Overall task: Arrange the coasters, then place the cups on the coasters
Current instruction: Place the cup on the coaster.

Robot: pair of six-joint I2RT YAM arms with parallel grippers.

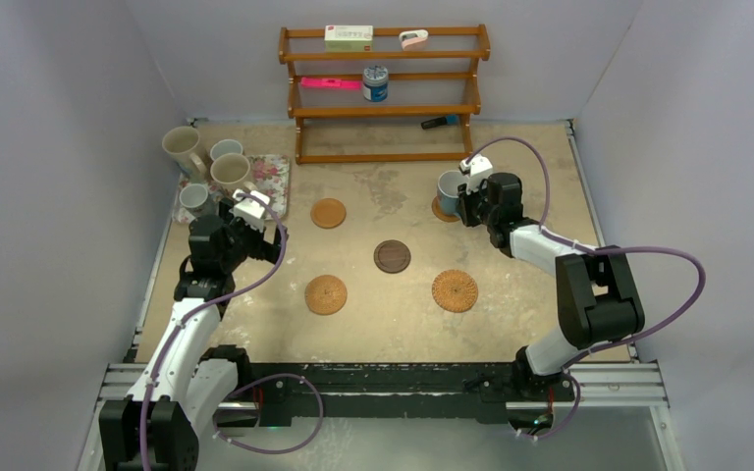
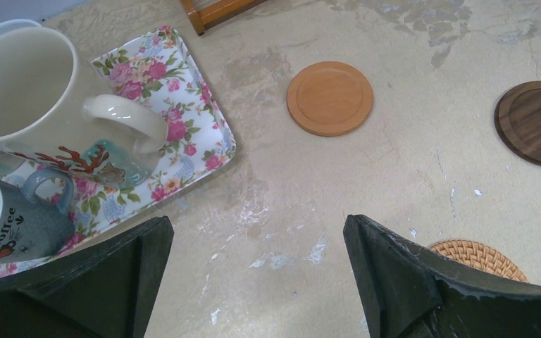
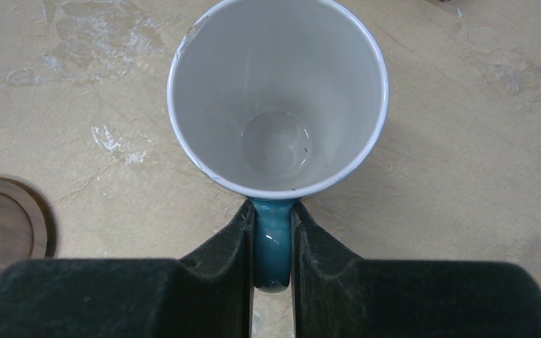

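My right gripper [image 3: 273, 211] is shut on the teal handle [image 3: 273, 243] of the light blue cup [image 3: 278, 91], which is upright with a white, empty inside. From above, this cup [image 1: 449, 190] is over a tan coaster [image 1: 439, 211] at the back right; I cannot tell whether it touches it. Other coasters lie apart on the table: smooth tan [image 1: 329, 213], dark brown [image 1: 392, 256], and two woven [image 1: 325, 294] [image 1: 454, 290]. My left gripper [image 2: 257, 225] hangs open over bare table beside the floral tray [image 2: 197, 120], which holds a large cream cup [image 2: 21, 77] and a small grey cup [image 2: 0, 225].
On the tray at the back left stand two more cups [image 1: 182, 147] [image 1: 226, 150]. A wooden shelf [image 1: 383, 110] at the back holds a tin can [image 1: 375, 83] and small items. Grey walls close in both sides.
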